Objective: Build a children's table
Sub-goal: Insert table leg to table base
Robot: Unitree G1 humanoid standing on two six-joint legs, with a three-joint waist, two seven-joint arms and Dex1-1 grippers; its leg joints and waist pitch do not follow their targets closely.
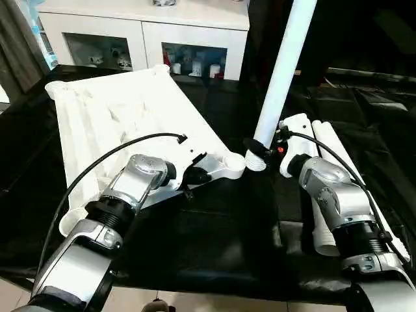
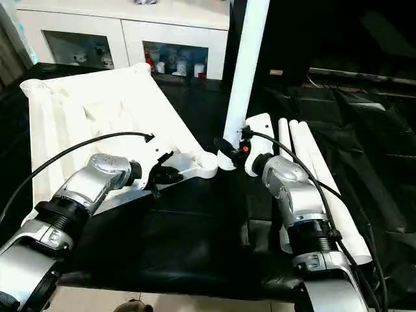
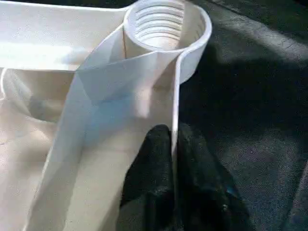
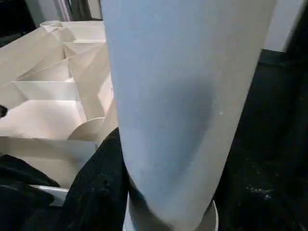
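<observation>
Left tool [image 3: 173, 192] pinching tabletop [image 1: 123, 110] rim, right tool [image 1: 260, 155] seemingly gripping upright leg [image 1: 283, 71], corner socket [image 3: 159, 24] hollow

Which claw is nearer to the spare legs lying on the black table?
Right. The right claw holds the upright leg beside the spare legs; the left claw grips the tabletop rim, farther away.

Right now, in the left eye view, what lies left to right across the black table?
Tabletop → left gripper pinching its rim → upright leg in the right gripper → spare legs lying flat.
</observation>
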